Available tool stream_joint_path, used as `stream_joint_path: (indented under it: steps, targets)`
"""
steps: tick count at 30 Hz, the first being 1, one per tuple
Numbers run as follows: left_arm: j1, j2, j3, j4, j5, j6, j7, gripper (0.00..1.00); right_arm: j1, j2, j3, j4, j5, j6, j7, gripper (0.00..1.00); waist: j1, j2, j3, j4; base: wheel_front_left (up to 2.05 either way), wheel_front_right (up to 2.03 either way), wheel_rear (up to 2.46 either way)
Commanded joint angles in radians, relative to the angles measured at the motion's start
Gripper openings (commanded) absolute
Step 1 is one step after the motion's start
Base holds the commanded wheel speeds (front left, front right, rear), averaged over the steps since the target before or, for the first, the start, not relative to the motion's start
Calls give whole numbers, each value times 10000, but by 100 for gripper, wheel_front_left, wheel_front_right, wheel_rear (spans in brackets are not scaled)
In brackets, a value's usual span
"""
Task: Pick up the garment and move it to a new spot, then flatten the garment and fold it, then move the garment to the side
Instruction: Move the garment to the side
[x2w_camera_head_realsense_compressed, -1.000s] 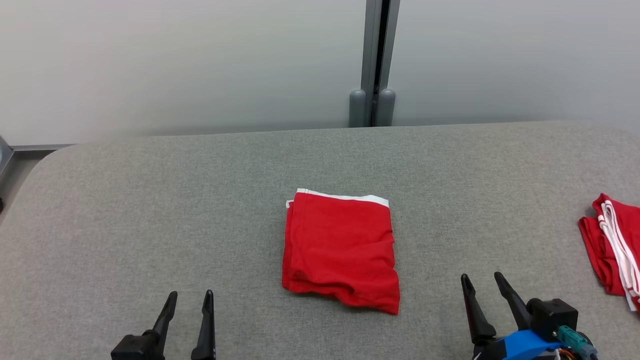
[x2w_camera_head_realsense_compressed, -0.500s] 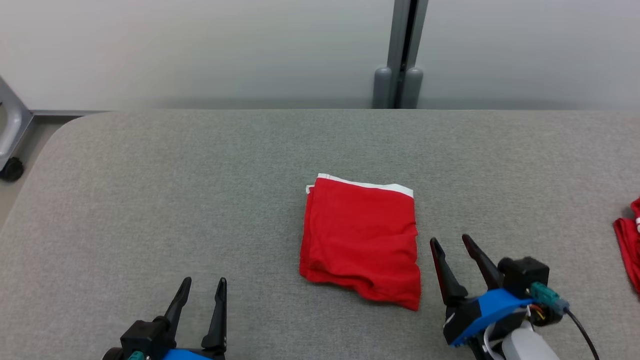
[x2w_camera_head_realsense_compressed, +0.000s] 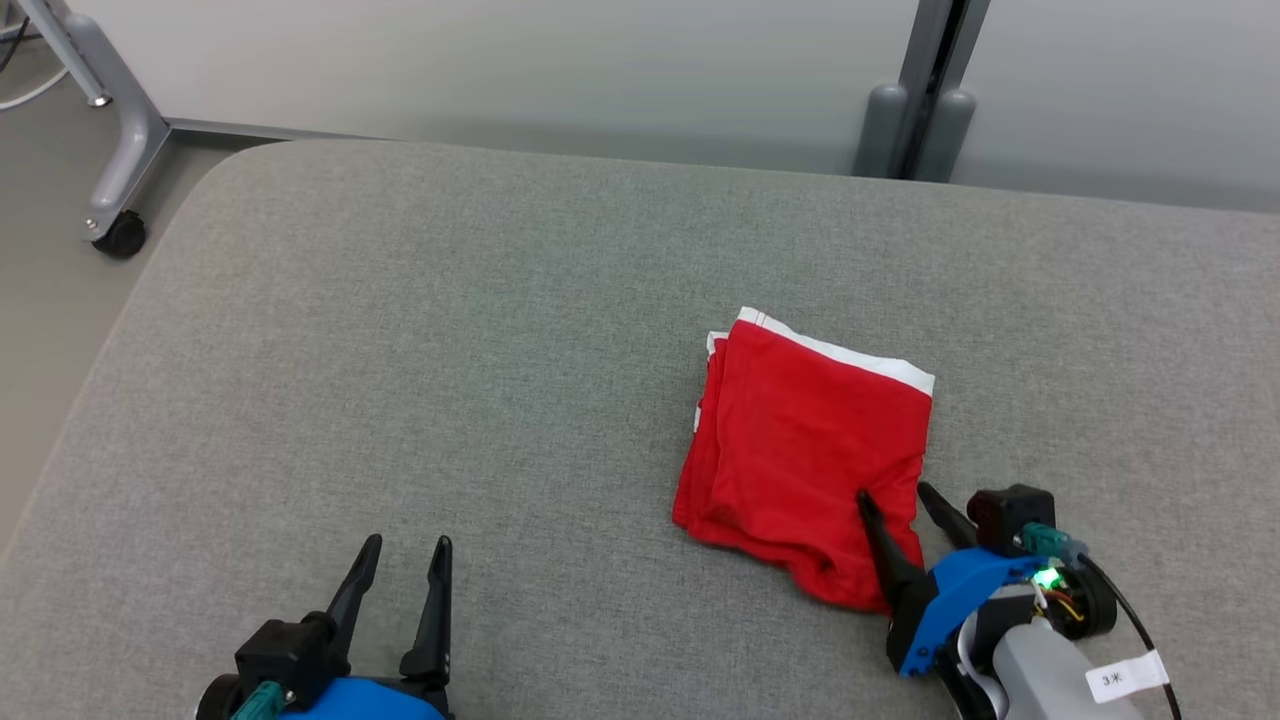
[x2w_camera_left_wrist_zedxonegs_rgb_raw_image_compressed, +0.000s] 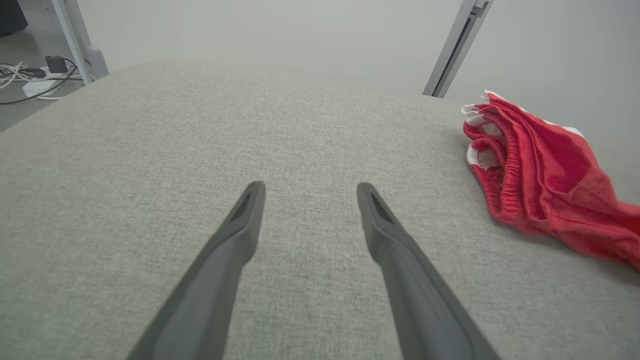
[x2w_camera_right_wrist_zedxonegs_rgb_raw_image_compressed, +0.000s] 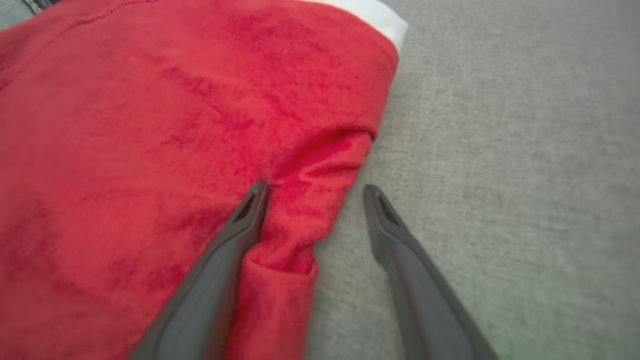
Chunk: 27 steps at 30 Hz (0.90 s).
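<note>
Right gripper (x2w_camera_head_realsense_compressed: 892, 491), fingers wide, now astride the right edge of the red garment (x2w_camera_head_realsense_compressed: 810, 430), no longer beside it

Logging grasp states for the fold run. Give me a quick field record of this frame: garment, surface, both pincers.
garment: red, white band along far edge, folded, lying on table
table: grey fabric top
right pincer: open, straddling the garment's near right corner; one finger on the cloth, the other over bare table
left pincer: open, over bare table, well apart from garment
held: nothing
stage: garment looks folded; move to the side not yet done
</note>
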Motion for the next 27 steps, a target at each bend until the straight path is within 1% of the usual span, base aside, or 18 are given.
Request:
stream_joint_path:
  steps: [1, 2, 5, 7, 11, 12, 15, 21, 24, 27]
  targets:
    - [-200, 56, 23, 8, -53, 18, -20, 100, 24, 2, 115, 776, 57, -2, 186, 22, 0, 0, 84, -4, 0, 0, 0]
    - [-193, 70, 60, -1, -69, 18, -22, 100, -53, -3, 118, 969, 37, -8, 165, 0, 0, 0, 96, -57, 0, 0, 0]
    - [-188, 83, 81, -11, -48, 18, -20, 100, -330, -18, 5, 1191, -132, -9, -8, 0, 0, 0, 66, -301, 0, 0, 0]
    - [-169, 84, 96, -48, -20, 18, -22, 100, -452, -98, -277, 1159, -196, -23, -86, 0, 0, 0, 6, -528, 0, 0, 0]
    - [2, 68, 156, -134, 31, 18, -20, 100, -324, -68, -767, 454, -490, -13, -132, 0, 0, 0, -173, -1254, 0, 0, 0]
    - [2, 68, 156, -134, 31, 18, -20, 100, -324, -68, -767, 454, -490, -13, -132, 0, 0, 0, -173, -1254, 0, 0, 0]
    - [13, 94, 12, -234, 97, 18, -22, 100, -3, -43, -1015, -12, -644, -8, -136, 0, 0, 0, -234, -1979, 0, 0, 0]
    - [-180, 153, -290, -501, 105, 18, -20, 100, 610, -51, -1031, -573, -726, -11, -132, 0, 0, 0, -164, -3806, 0, 0, 0]
    - [-308, 263, -827, -736, 56, 18, -22, 100, 841, -43, -1040, -792, -699, -11, -133, 0, 0, 0, -66, -4599, 0, 0, 0]
    - [-367, 413, -1164, -940, -111, 18, -22, 100, 1002, -42, -930, -975, -631, -10, -138, 0, 0, 0, 26, -5332, 0, 0, 0]
